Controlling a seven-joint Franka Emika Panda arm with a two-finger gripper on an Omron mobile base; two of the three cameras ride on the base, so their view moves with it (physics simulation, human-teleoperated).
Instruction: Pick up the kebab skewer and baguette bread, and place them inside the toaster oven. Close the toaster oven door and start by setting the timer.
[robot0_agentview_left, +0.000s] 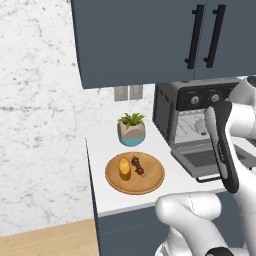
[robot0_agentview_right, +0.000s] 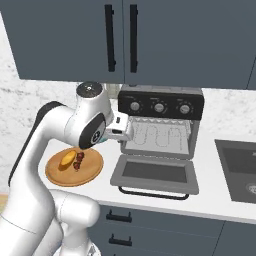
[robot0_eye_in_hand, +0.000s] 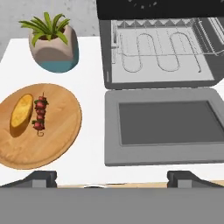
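Risk: gripper (robot0_eye_in_hand: 112, 177), jaws released and empty, could nudge the baguette bread (robot0_eye_in_hand: 21, 114) while pinching the thin kebab skewer (robot0_eye_in_hand: 40, 116) (bread just at its nine o'clock).

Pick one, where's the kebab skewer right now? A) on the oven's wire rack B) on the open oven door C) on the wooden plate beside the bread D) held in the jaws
C: the kebab skewer lies on the wooden plate, just beside the baguette bread, with the toaster oven door folded down and bare.
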